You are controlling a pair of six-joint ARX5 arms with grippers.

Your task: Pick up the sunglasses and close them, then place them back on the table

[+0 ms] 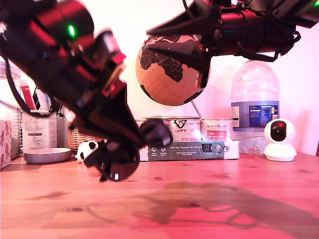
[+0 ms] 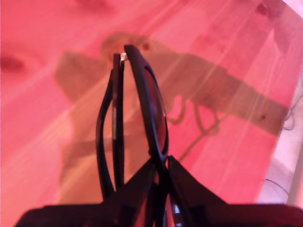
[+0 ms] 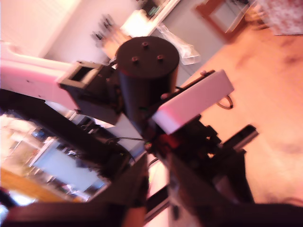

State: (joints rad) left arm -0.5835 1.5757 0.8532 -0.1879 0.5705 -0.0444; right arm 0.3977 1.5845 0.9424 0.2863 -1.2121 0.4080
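Observation:
The black sunglasses (image 1: 119, 163) hang a little above the table (image 1: 224, 199) at the exterior view's left. My first gripper (image 1: 132, 144) is shut on them. In the first wrist view the sunglasses (image 2: 152, 109) stick out from my first gripper (image 2: 161, 163) over the reddish table (image 2: 47, 118), with the temples lying close against the frame. My second gripper (image 1: 149, 41) is raised high in front of the globe, apart from the glasses. Its dark fingers (image 3: 135, 184) stand apart with nothing between them, and its view looks at the other arm.
A globe (image 1: 172, 74) stands at the back on flat boxes (image 1: 194, 148). A panda toy (image 1: 87, 149), a metal bowl (image 1: 47, 155) and a basket (image 1: 79, 139) are at the back of the exterior view's left. A large water bottle (image 1: 254, 107) and a white camera (image 1: 279, 139) stand at its right.

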